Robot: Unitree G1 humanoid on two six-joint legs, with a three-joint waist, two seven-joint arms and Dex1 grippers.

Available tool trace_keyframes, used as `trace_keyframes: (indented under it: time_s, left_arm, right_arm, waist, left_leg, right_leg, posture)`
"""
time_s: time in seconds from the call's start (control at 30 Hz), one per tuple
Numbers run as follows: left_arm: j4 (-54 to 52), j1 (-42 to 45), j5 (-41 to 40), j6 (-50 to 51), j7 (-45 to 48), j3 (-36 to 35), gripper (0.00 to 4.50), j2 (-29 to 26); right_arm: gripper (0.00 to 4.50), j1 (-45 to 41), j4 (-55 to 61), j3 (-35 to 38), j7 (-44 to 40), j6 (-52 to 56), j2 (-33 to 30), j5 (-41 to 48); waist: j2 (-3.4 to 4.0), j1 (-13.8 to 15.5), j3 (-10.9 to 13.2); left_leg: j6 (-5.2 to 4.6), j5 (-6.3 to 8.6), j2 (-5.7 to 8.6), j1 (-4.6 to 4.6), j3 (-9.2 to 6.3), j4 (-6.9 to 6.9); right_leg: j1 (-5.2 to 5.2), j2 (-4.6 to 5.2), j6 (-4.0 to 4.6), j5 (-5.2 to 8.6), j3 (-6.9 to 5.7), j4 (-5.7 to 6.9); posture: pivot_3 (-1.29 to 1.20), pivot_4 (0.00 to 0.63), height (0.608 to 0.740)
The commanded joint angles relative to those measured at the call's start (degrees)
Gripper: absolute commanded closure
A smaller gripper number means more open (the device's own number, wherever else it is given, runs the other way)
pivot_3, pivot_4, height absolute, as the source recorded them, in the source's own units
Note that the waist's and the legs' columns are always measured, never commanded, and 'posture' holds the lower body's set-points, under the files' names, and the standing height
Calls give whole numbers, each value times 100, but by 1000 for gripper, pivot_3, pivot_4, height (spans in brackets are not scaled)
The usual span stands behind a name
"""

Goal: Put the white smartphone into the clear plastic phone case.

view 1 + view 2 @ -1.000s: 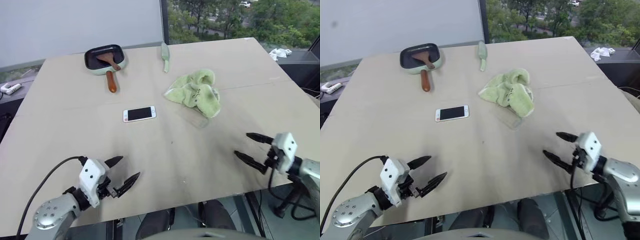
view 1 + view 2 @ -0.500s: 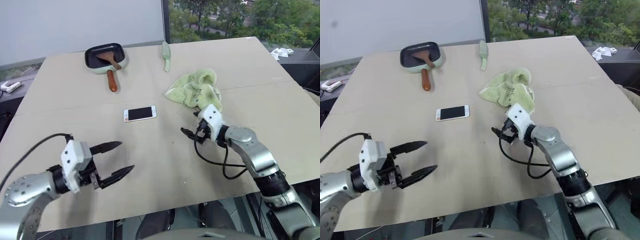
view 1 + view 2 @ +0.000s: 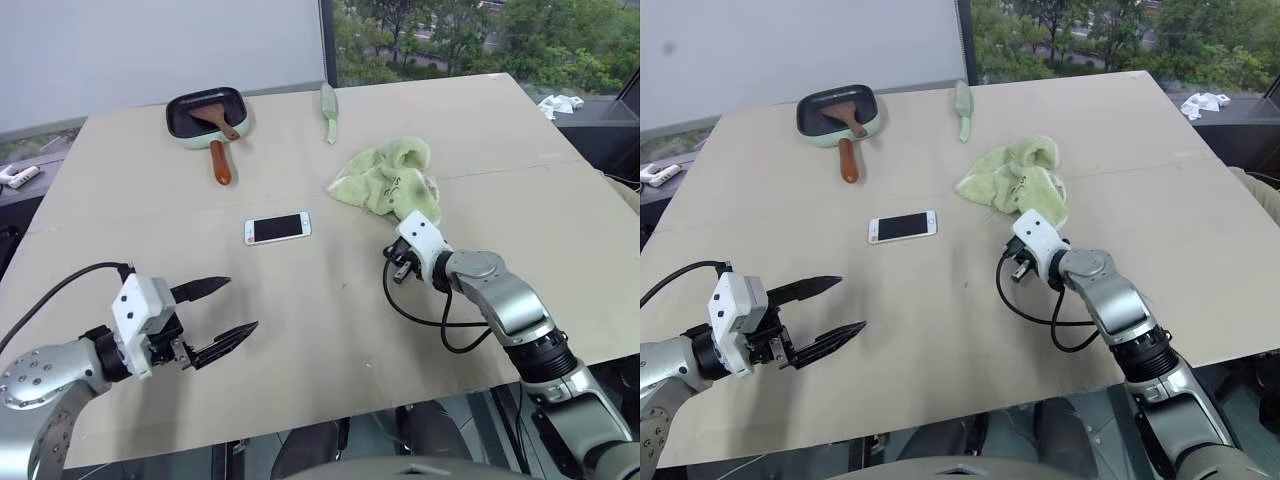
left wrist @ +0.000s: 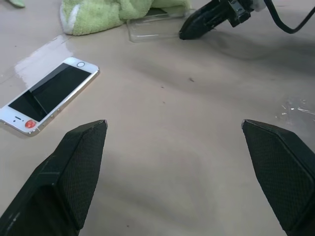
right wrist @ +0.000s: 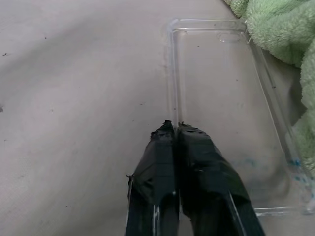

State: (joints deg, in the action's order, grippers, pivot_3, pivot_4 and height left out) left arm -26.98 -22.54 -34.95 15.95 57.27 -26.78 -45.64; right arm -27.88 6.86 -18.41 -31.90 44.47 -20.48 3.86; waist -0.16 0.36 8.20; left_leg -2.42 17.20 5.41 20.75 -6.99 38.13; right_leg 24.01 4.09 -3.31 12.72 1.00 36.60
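I see a matt beige table [image 3: 150, 200], faintly scuffed. The clear plastic phone case [image 5: 221, 98] is glossy and transparent. The white smartphone [image 4: 49, 96] has a shiny glass screen. The light-green cloth [image 3: 385, 180] looks fluffy. My right tool [image 5: 173, 129] is wrapped in wrinkled black tape; the left tool's fingers [image 4: 74, 167] are finely textured black.

The desk [image 3: 130, 200] is a plain pale beige. Near its middle lies the white smartphone [image 3: 277, 228] — black screen, white bezels at both ends, a small red dot on one bezel. The clear plastic phone case [image 5: 231, 113] is see-through, the beige showing through it. The cloth [image 3: 390, 182] touching it is fluffy light green. Toward the far edge, a pan [image 3: 207, 115] is black inside with a pale green rim — its handle [image 3: 222, 165] is reddish brown. Both grippers' fingers [image 4: 69, 177] are black.
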Motion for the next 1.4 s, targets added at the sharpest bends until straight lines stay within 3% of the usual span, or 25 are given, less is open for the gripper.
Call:
trace_keyframes:
  time_s: [0.03,0.37,0.53,0.67,0.7,0.9,0.97,1.17,1.27,1.4]
  left_arm:
    - [-124,43,7,-23,-10,-112,0,-6]
    - [-2,114,37,-125,224,-100,0,-47]
    - [-48,19,102,-156,296,-108,0,0]
    - [-16,-14,131,-179,343,-162,0,-1]
    - [-6,-15,134,-184,349,-170,0,-5]
    - [67,-18,158,-224,391,-206,0,-8]
    - [105,-2,174,-242,398,-197,0,-4]
    - [743,466,321,-333,457,2,0,-100]
    - [1473,1193,542,-397,499,334,0,-184]
    - [3100,2777,1238,-853,748,1238,0,-181]
  right_arm:
    - [4451,41,60,-179,-499,-578,-322,-32]
    - [4451,145,741,-525,-3062,-2304,-1330,695]
    - [4451,259,562,-821,-3684,-2990,-1498,546]
    - [4451,178,192,-863,-3667,-3172,-1425,338]
    - [3830,161,128,-858,-3662,-3195,-1400,303]
    - [1207,176,119,-714,-3711,-3161,-1464,242]
    - [69,228,257,-550,-3747,-3079,-1560,374]
    - [69,464,939,357,-3726,-2427,-1927,1214]
    - [69,771,1337,801,-3399,-2299,-1884,1522]
    - [69,1416,2020,1407,-2789,-1716,-1693,2157]
  waist:
    - [1,5,1]
    - [-1,-112,11]
    - [-2,-114,13]
    - [-4,-101,14]
    - [-4,-99,14]
    - [-3,-96,15]
    - [-3,-95,15]
    - [-2,-49,18]
    - [-3,12,18]
    - [-4,72,20]
  left_leg:
    - [0,0,1,0,0,0]
    - [-1,0,-4,10,-2,-2]
    - [0,0,-4,10,-1,-2]
    - [0,1,-4,9,-2,-2]
    - [0,1,-3,9,-2,-2]
    - [1,1,-4,11,-4,-3]
    - [1,1,-3,12,-4,-3]
    - [1,1,-4,13,-11,-3]
    - [1,1,-4,14,-14,-3]
    - [2,1,-2,16,-21,-1]
  right_leg:
    - [0,1,0,0,0,0]
    - [1,0,-1,0,-3,-7]
    - [1,0,-1,0,-2,-8]
    - [0,1,-1,0,1,-7]
    - [1,1,-1,0,1,-7]
    - [1,1,0,0,4,-8]
    - [1,2,0,0,5,-9]
    - [0,3,0,0,7,-10]
    - [-1,3,0,0,2,-9]
    - [0,3,0,-1,-4,-8]
  posture:
    - [0,150,740]
    - [0,150,740]
    - [0,150,740]
    - [0,150,740]
    - [0,150,740]
    - [0,150,740]
    - [0,150,740]
    - [0,150,740]
    - [0,150,740]
    - [0,150,740]
